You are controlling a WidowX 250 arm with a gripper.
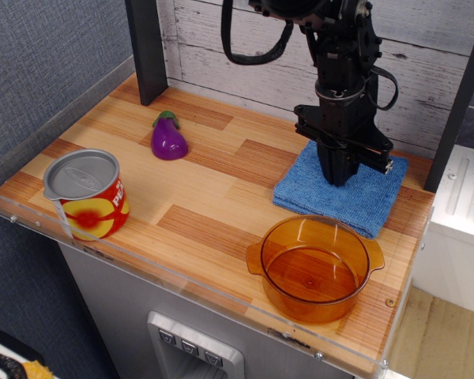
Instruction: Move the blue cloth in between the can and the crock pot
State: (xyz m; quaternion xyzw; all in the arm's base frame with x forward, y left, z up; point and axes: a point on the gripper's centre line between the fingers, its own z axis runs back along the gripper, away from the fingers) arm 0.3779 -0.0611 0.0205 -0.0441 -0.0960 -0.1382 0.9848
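The blue cloth [362, 196] lies flat at the back right of the wooden counter, just behind the amber crock pot [314, 267]. The red can [87, 195] with a silver lid stands at the front left. My gripper [340, 178] points straight down over the cloth's middle. Its fingers are together and their tips are at the cloth's surface. I cannot tell if any cloth is pinched between them. The arm hides part of the cloth's back edge.
A small purple eggplant [168, 138] lies at the back left. A clear acrylic rim [182, 276] runs along the counter's front edge. Black posts [148, 49] stand at the back corners before a grey plank wall.
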